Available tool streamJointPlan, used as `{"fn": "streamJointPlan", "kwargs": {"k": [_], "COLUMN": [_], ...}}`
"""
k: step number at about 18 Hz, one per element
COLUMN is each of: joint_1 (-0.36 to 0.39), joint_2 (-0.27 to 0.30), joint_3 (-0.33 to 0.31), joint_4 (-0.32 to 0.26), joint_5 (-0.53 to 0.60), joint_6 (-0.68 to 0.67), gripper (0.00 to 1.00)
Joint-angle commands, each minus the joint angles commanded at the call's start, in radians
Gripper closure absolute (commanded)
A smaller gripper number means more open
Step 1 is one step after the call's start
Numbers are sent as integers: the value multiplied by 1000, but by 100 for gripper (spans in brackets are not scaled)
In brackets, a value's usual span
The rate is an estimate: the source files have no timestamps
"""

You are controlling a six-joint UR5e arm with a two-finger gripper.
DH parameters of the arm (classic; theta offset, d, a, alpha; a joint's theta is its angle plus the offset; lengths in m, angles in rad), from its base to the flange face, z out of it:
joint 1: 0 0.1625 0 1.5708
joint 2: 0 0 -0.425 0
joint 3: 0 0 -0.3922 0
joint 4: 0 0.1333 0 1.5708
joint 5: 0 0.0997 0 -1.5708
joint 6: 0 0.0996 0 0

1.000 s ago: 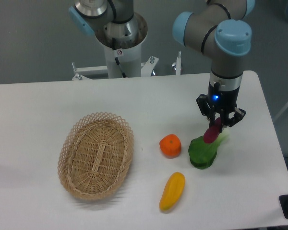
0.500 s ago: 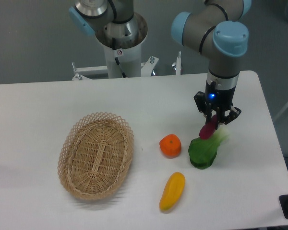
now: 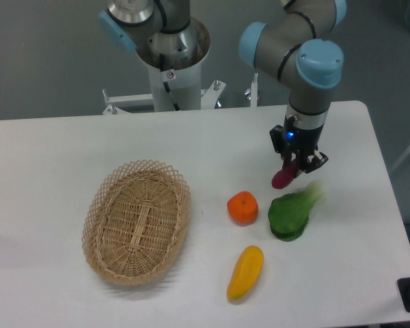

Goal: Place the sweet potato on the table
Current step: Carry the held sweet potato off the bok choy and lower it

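The sweet potato [image 3: 284, 177] is a small magenta-purple tuber held tilted in my gripper [image 3: 294, 167], which is shut on it. It hangs above the white table [image 3: 212, 143], up and to the left of a green leafy vegetable [image 3: 293, 213] and to the right of the round orange fruit [image 3: 242, 208]. Its upper end is hidden between the fingers.
An oval wicker basket [image 3: 137, 221] lies at the left. A yellow-orange curved vegetable [image 3: 245, 273] lies near the front edge. The arm's base [image 3: 172, 55] stands behind the table's far edge. The table's right edge is close to the green vegetable.
My gripper has moved left and a little away from the camera with the sweet potato, off from over the green vegetable. Nothing else moved.
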Motion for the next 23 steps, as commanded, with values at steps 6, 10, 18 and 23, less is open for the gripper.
{"fn": "streamJointPlan", "kwargs": {"k": [6, 10, 18, 23], "joint_1": [-3, -5, -5, -5], "joint_2": [-17, -32, -57, -55], "joint_3": [-45, -49, -49, -43], "joint_4": [11, 19, 19, 20], "joint_5": [3, 3, 3, 2], "joint_6": [-3, 0, -5, -11], "gripper": [69, 67, 64, 36]}}
